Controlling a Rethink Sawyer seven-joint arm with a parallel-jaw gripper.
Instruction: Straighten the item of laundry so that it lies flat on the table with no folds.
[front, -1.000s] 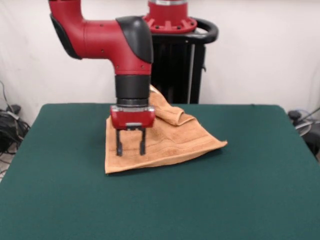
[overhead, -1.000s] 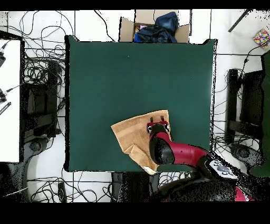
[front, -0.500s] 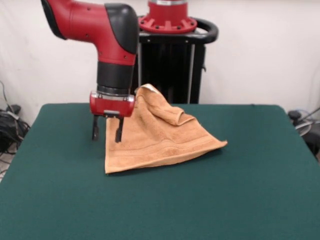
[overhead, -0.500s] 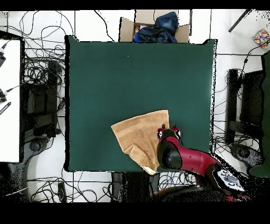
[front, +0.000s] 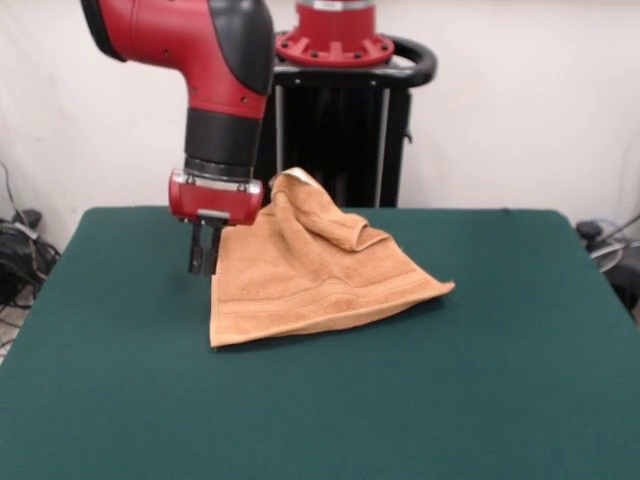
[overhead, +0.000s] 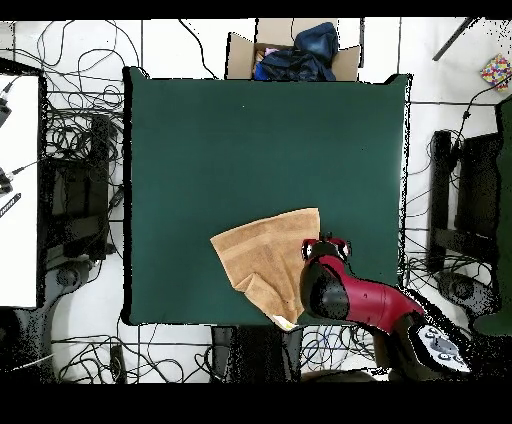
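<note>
Hanging over the table (front: 120, 400) in the front view, the gripper (front: 204, 262) sits at about 9 o'clock of the towel (front: 310, 280), just beside its left edge. Its two dark fingers (front: 196, 250) are pressed close together, almost no gap, with nothing visible between them. Tips look just above the green felt, though contact can't be confirmed from this angle. The red and black arm (front: 215, 60) comes down from the top left. The orange-tan towel lies near table centre, toward 12 o'clock, not flat: its far part is bunched up in a raised fold (front: 335, 222) with a bit of white at the peak (front: 292, 174). A stripe band (front: 330, 300) runs along the near edge; one corner points to 3 o'clock.

Overhead view: the towel (overhead: 262, 255) is at roughly 6 o'clock on the table (overhead: 260, 140), close to the bottom edge, one corner reaching over it. The gripper (overhead: 327, 243) sits at the towel's 3 o'clock edge, mostly hidden under the arm (overhead: 350, 298). A cardboard box (overhead: 290, 55) with dark cloth is past the table's 12 o'clock edge.
</note>
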